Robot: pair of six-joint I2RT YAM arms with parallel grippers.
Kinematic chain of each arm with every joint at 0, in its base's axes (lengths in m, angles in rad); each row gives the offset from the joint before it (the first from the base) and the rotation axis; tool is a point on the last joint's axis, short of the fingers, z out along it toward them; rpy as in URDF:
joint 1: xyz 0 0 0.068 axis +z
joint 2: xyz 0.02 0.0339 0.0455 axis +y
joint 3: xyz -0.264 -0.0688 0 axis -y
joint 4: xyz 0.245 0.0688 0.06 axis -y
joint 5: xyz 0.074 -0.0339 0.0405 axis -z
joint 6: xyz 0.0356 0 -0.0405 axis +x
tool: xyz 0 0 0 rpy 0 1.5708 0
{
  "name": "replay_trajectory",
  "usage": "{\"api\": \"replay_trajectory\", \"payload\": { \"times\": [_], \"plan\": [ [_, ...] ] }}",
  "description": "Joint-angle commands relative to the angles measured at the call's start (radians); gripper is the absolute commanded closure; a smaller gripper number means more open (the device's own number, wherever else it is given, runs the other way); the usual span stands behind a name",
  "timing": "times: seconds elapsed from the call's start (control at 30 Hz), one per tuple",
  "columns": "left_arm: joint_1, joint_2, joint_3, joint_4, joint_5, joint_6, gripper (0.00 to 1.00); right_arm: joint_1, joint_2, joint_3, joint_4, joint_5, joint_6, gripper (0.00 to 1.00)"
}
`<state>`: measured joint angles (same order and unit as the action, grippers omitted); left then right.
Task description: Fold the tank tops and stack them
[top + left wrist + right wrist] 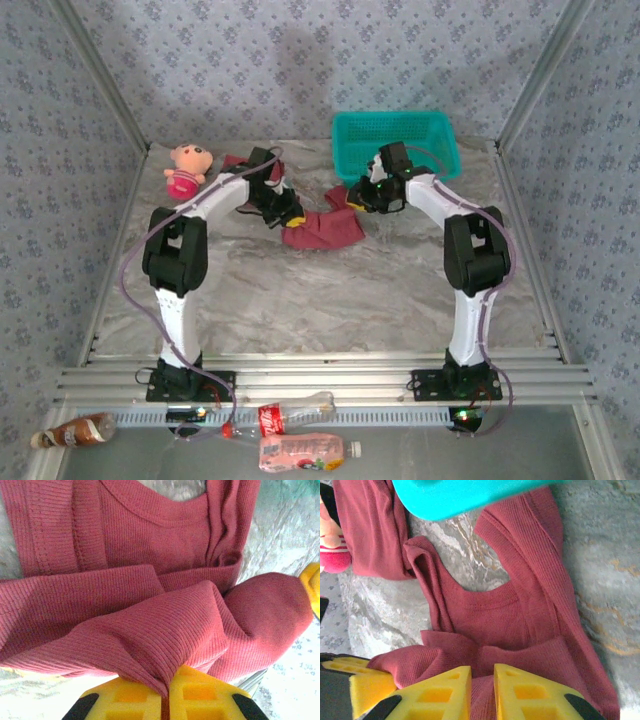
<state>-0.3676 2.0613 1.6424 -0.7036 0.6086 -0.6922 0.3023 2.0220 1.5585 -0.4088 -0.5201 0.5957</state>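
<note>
Item: tank top (325, 228), maroon, part-folded, on the desk (300, 290) just in front of the teal basket (395, 140).
Step, as judged: 1st fold under way, lower edge gathered toward the neckline.
Left hand (169, 692): clamped on a bunched fold.
Right hand (482, 675): narrow gap with cloth in it; cannot tell whether it grips.
Next move calls for: carrying the fold over, both hands gripping it.
Also: second tank top (234, 161), left of the basket.
Surface: grey marbled sheet.
Room: patterned walls (300, 60).

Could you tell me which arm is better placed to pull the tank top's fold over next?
Left, likely: the left gripper pinches a fold of the tank top; the right gripper has fingers slightly apart.
</note>
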Motion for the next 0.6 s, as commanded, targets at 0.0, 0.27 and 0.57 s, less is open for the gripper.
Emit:
{"api": "replay_trajectory", "payload": {
  "times": [0.0,0.27,0.57],
  "plan": [
    [0.018,0.037,0.027,0.003,-0.026,-0.002,0.92,0.009,0.004,-0.006,0.142,0.058,0.001,0.79],
    [0.057,0.105,0.089,0.04,-0.049,-0.035,0.91,0.008,-0.13,-0.147,0.226,0.099,-0.207,0.61],
    [0.071,0.163,0.183,-0.028,-0.064,0.008,0.84,0.08,-0.293,-0.472,0.389,0.099,-0.59,0.41]
  ]
}}
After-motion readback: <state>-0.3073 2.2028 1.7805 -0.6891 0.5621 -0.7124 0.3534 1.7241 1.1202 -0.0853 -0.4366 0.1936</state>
